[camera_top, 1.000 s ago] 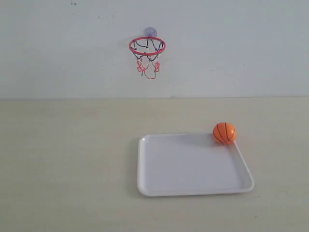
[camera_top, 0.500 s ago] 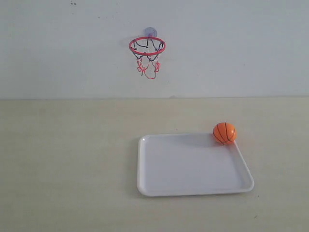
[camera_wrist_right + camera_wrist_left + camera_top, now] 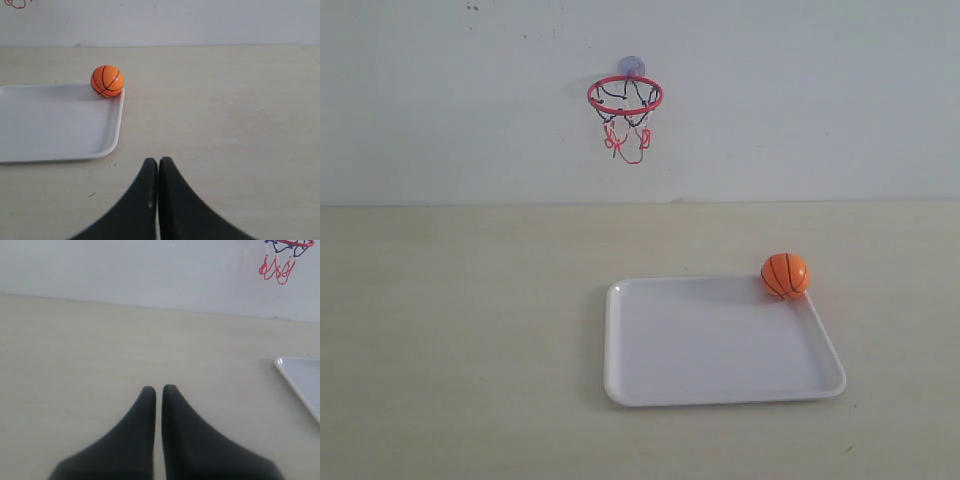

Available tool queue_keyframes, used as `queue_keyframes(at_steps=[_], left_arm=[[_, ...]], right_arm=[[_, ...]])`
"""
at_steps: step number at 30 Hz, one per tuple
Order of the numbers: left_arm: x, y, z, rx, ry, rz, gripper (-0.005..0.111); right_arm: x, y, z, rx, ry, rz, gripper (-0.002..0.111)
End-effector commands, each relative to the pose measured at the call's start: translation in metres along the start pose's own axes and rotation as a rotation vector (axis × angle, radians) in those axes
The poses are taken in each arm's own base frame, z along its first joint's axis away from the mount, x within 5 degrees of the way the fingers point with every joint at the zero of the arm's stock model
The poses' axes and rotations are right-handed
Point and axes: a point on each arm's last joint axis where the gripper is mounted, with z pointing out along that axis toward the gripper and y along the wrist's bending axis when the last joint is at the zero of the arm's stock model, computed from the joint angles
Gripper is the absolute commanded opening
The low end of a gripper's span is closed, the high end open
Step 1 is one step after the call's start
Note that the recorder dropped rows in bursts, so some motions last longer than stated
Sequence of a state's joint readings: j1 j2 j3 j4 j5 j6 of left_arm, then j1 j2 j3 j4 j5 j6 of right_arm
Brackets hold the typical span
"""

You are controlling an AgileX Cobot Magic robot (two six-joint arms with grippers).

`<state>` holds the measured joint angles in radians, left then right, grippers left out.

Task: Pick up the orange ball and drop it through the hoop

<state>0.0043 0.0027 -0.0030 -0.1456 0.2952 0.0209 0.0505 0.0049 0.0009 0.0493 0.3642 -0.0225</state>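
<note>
The orange ball (image 3: 785, 274) rests in the far right corner of a white tray (image 3: 670, 350); the right wrist view shows the ball (image 3: 107, 81) against the tray's rim (image 3: 118, 125). On the back wall hangs the hoop (image 3: 625, 96) with its red ring and dangling net; its net (image 3: 277, 267) and part of the ring show in the left wrist view. My right gripper (image 3: 158, 161) is shut and empty, well short of the ball. My left gripper (image 3: 158, 388) is also shut on nothing, over bare table. Neither gripper appears in the exterior view.
The beige table (image 3: 460, 330) meets a pale wall (image 3: 820, 100) behind. A corner of the tray (image 3: 300, 380) shows at the edge of the left wrist view.
</note>
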Motion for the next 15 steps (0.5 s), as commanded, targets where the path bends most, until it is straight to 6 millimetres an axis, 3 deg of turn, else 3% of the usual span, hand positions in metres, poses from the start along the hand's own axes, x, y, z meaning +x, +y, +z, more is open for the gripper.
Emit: queue_keyframes(at_steps=[1, 9, 15], left_arm=[[0.001, 0.0, 0.0, 0.002, 0.001, 0.002, 0.004], [0.001, 0.0, 0.0, 0.002, 0.001, 0.002, 0.004], [0.001, 0.0, 0.0, 0.002, 0.001, 0.002, 0.004]], right_arm=[[-0.006, 0.0, -0.001, 0.006, -0.063, -0.024, 0.0], [-0.032, -0.001, -0.006, 0.013, -0.362, -0.024, 0.0], [-0.058, -0.001, -0.021, -0.007, -0.69, 0.059, 0.0]])
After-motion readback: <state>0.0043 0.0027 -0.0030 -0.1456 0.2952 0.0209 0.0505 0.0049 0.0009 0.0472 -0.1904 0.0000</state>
